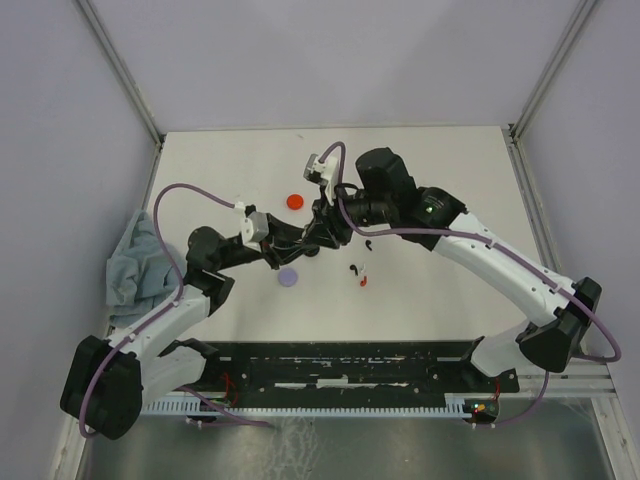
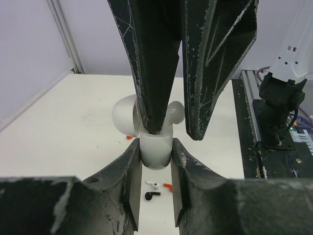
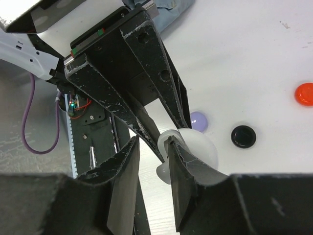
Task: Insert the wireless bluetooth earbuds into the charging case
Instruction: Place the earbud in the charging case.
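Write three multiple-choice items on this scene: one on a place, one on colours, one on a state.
1. The grey cloth lies: A at the table's left edge; B mid-table; C at the far right corner.
2. The round discs in the right wrist view are: A green, yellow, blue; B all white; C lavender, black, red.
3. The left gripper's jaws are: A spread wide, empty; B shut on the white charging case; C out of view.
Answers: 1 A, the top view shows it bunched by the left wall. 2 C, there lie a lavender disc, a black disc and a red disc. 3 B, the left wrist view shows the case clamped between them.
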Robot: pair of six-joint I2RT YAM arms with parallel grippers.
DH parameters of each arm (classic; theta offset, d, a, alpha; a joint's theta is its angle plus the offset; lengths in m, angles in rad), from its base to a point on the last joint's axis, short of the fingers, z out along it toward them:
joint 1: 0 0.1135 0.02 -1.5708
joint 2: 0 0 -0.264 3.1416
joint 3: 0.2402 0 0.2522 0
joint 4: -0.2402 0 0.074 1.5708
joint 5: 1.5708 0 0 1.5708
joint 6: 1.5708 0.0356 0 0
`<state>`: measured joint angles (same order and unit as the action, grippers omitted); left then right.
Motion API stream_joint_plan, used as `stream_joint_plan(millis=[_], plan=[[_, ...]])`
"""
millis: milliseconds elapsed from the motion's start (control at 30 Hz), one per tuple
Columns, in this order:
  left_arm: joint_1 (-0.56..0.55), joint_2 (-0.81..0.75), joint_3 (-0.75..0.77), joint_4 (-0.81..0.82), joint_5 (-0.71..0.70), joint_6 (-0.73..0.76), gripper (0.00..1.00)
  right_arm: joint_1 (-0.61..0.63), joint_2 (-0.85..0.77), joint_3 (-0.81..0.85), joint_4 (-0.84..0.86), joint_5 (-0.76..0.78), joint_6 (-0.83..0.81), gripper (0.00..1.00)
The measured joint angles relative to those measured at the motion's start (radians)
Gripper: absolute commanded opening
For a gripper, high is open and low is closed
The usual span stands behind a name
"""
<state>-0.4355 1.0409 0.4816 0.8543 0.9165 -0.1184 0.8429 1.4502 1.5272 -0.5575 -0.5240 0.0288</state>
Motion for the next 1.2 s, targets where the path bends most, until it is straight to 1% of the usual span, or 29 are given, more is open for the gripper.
stream_joint_plan(millis=[233,467,800,967,1200], plan=[[-0.001,0.006,-0.006,0.048,-0.027,-0.018,0.03,0.001,0.002,0.02,0.0,0.006,0.003,0.43],[-0.005,0.019,-0.04,0.106,-0.076,-0.041,0.03,0.001,0.002,0.063,-0.008,0.063,0.023,0.46],[-0.005,0.026,-0.063,0.182,-0.157,-0.093,0.03,0.002,-0.006,0.098,-0.138,0.189,0.08,0.53],[-0.005,0.028,-0.063,0.202,-0.167,-0.111,0.03,0.002,-0.015,0.098,-0.173,0.203,0.116,0.53],[-0.005,0.028,-0.063,0.207,-0.174,-0.121,0.03,0.002,-0.015,0.096,-0.161,0.188,0.148,0.54]])
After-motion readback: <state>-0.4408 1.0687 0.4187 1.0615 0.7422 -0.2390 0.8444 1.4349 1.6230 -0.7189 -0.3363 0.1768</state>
